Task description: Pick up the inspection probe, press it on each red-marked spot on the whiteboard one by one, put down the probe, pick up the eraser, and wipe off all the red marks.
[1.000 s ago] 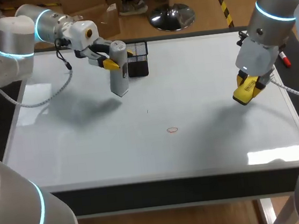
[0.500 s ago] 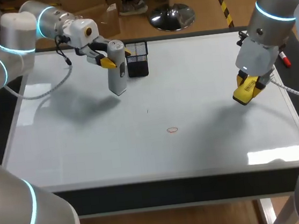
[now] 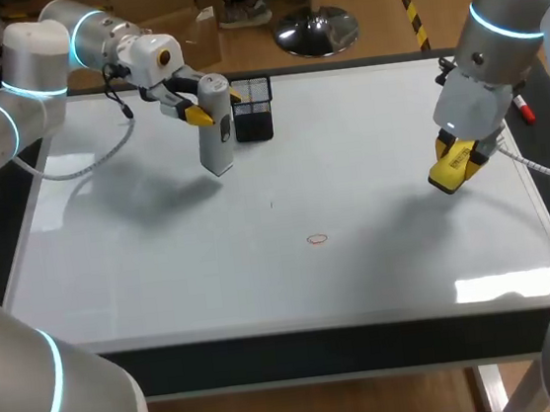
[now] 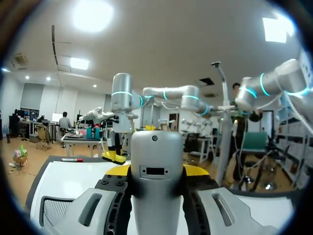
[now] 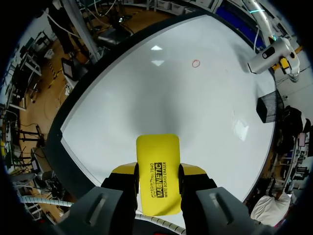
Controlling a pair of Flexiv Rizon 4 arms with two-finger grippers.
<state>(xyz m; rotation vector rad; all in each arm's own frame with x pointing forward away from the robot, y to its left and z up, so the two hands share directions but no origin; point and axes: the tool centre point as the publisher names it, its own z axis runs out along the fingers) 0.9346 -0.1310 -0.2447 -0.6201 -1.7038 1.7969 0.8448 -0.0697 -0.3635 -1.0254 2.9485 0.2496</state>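
My left gripper (image 3: pixel 206 106) is shut on the grey inspection probe (image 3: pixel 215 128), which hangs upright above the whiteboard (image 3: pixel 161 249) near its far left, beside the black mesh holder (image 3: pixel 253 109). In the left wrist view the probe (image 4: pixel 156 181) stands between the yellow-tipped fingers (image 4: pixel 119 170). My right gripper (image 3: pixel 453 168) hovers over the board's right side, shut on the yellow eraser (image 3: pixel 449 166); in the right wrist view the eraser (image 5: pixel 157 174) is clamped between the fingers. One small red ring mark (image 3: pixel 317 239) shows near the board's middle, also seen as a red mark (image 5: pixel 196 63) in the right wrist view.
A red marker pen (image 3: pixel 523 110) lies off the board's right edge. The black mesh holder (image 5: pixel 268 105) stands at the far side of the board. A tiny dark speck (image 3: pixel 272 204) sits on the board above the red ring.
The left arm has shifted slightly toward the far edge with the probe. The right arm and eraser have stayed in place.
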